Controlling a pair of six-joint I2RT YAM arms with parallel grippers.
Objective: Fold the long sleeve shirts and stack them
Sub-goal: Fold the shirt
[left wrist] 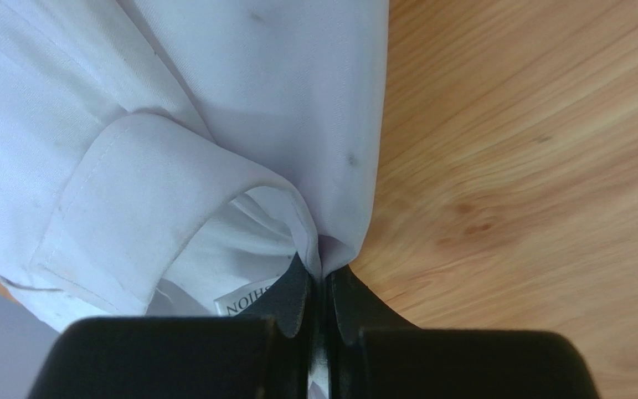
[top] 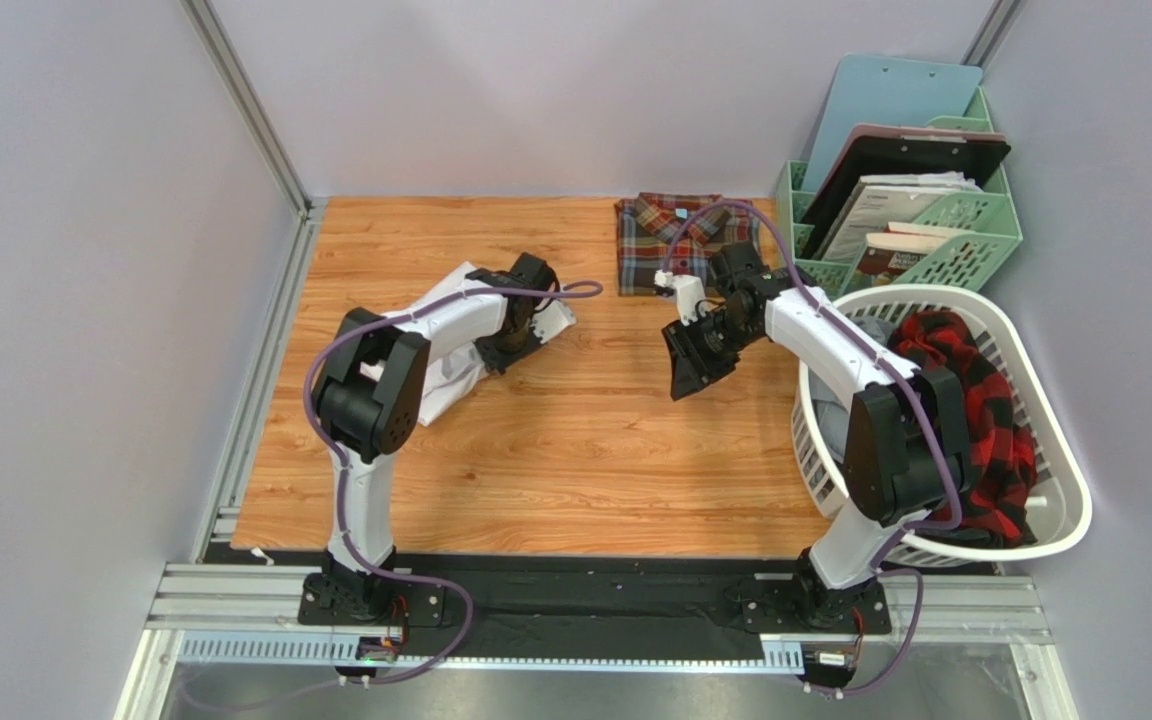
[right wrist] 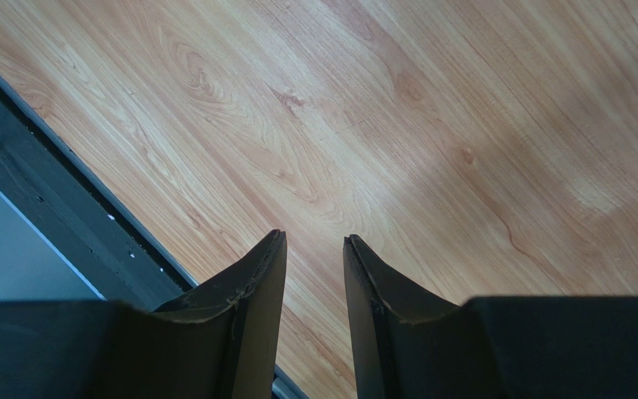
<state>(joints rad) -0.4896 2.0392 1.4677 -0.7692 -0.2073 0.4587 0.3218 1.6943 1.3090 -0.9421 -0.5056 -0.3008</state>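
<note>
White cloth, left part of table: white shirt (left wrist: 214,83), largely folded, lying fairly flat in layers on the wooden table (top: 582,450) towards its left side, partly under the left forearm in the top view.

Stitched band (left wrist: 123,208) on the same shirt, folded over. Whether it is cuff or collar cannot be told. A small printed label (left wrist: 247,304) shows below it, just beside the fingers.

Left gripper (left wrist: 322,278): jaws pressed together on a gathered edge of the white shirt, cloth pinched between the tips, bare wood to their right.

Plaid shirt (top: 683,240): red, brown and green, folded into a flat rectangle, lying at the far edge of the table, right of centre, well apart from the white shirt.

Right gripper (right wrist: 314,249): fingers apart with a narrow gap, nothing between them. It hangs over bare wood, near the plaid shirt but not touching it.

Basket (top: 1056,450): white, slatted, at the right edge of the table beside the right arm. It holds a red and black cloth (top: 980,405).

Organiser (top: 973,225): pale green, at the far right corner behind the basket, holding boards and papers.
</note>
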